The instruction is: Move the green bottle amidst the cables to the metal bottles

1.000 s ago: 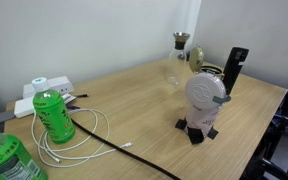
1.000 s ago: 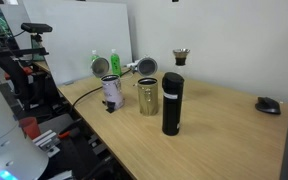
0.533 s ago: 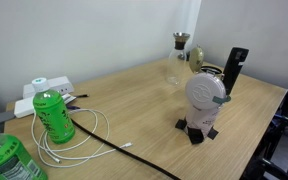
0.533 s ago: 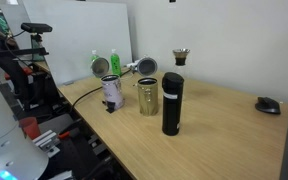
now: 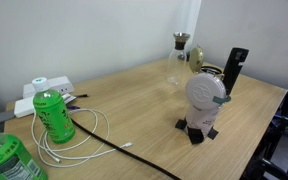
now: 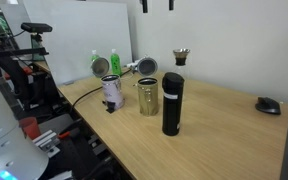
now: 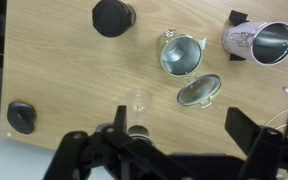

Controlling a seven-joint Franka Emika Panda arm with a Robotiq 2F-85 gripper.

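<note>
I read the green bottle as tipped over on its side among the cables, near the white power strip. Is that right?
Not quite: the green bottle is standing upright with its cap on top, not tipped over. It is among the cables, near the white power strip. The exterior view that looks across the cables shows this.

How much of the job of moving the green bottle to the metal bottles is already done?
Done: nothing yet. The green bottle stands among the cables, far from the metal bottles. In hand: nothing; the gripper hangs open above the metal bottles, its fingers empty. Left: reach the green bottle, grasp it, carry it over and set it down beside them.
</note>
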